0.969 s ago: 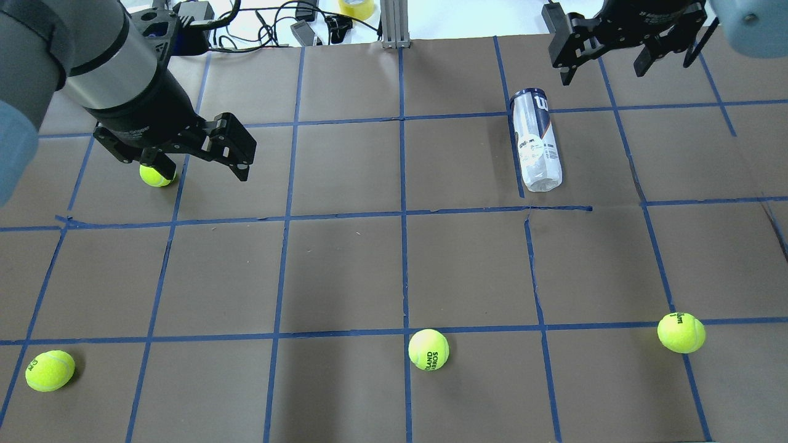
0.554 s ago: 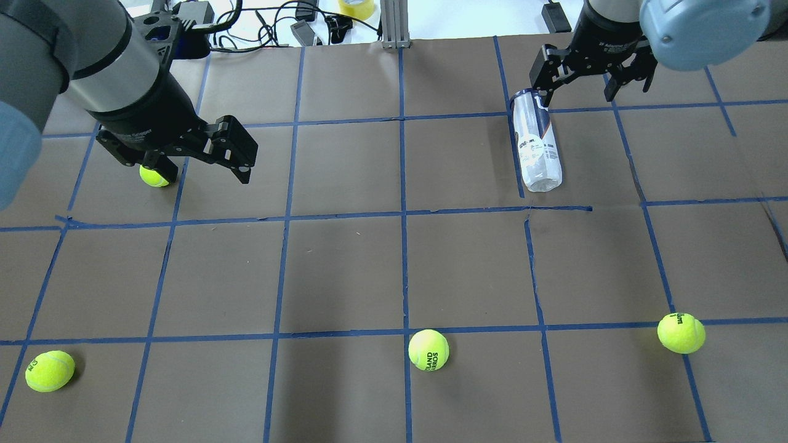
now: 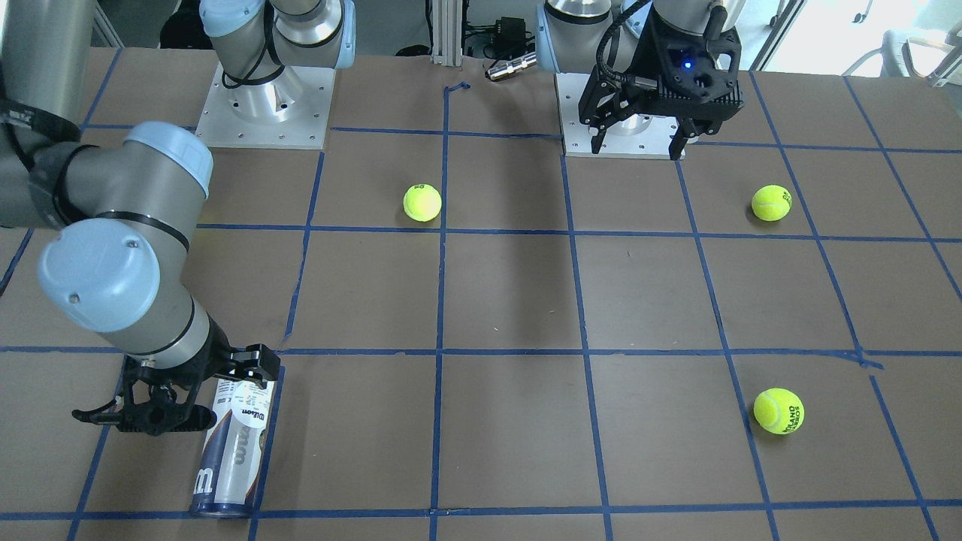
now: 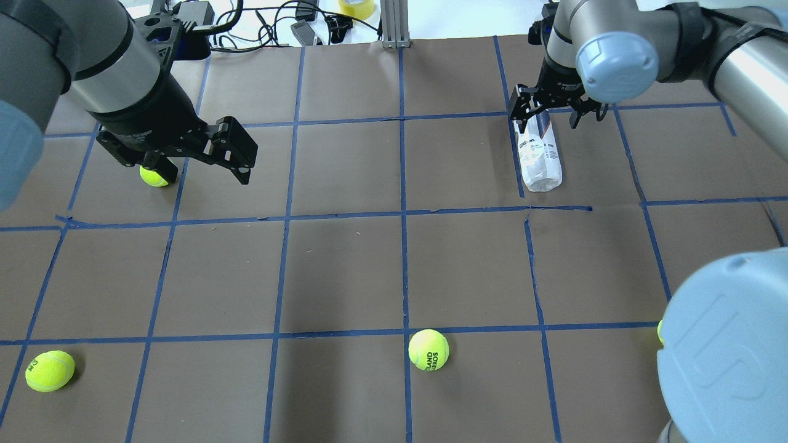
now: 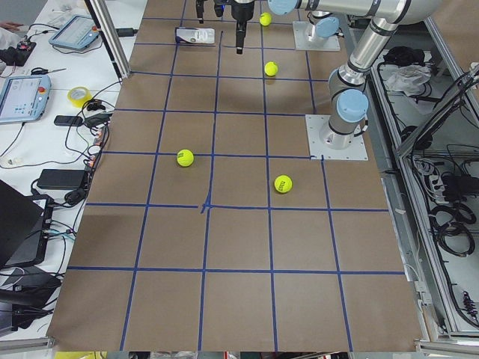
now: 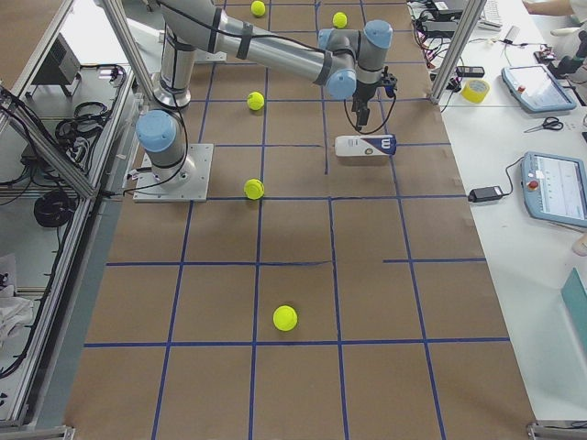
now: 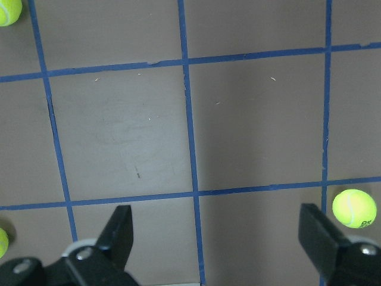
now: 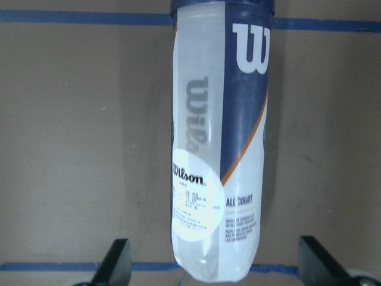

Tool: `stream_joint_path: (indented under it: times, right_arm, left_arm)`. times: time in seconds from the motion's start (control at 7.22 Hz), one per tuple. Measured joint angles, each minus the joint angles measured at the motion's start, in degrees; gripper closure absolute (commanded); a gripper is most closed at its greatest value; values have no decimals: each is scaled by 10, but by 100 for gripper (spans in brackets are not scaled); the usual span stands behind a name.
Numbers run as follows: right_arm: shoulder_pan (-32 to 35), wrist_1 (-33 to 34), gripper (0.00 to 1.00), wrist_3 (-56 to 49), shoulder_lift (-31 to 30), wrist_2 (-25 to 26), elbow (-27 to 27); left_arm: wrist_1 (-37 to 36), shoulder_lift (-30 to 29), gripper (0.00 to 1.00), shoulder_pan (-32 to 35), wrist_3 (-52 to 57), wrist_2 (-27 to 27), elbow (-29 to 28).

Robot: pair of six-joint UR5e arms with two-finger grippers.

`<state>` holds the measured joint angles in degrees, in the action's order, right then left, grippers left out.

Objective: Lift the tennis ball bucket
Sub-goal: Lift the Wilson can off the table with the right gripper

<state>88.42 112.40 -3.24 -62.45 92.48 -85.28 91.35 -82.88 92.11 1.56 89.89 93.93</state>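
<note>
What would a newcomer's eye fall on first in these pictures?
The tennis ball bucket lies on its side on the table's far right, with the right hand open over it. Next come the yellow tennis balls scattered over the brown, blue-taped table. The left hand hangs open over the left side.

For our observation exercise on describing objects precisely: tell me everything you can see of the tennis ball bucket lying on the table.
The tennis ball bucket is a slim, clear plastic tube with a navy-and-white Wilson label, a round white sticker and a dark rim at its far end. No balls show inside. It lies on its side on the brown table, clear end toward the robot. The right gripper hangs open above it, not touching it.
</note>
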Motion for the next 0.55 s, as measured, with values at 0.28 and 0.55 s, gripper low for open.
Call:
stream_joint_path:
  times: [0.28, 0.55]
  right_arm:
    - [0, 50, 0, 5, 45, 2, 3]
    - [0, 69, 0, 10, 67, 3, 8]
  left_arm:
    - [-2, 0, 0, 0, 0, -1, 0]
    - [-2, -1, 0, 0, 3, -1, 2]
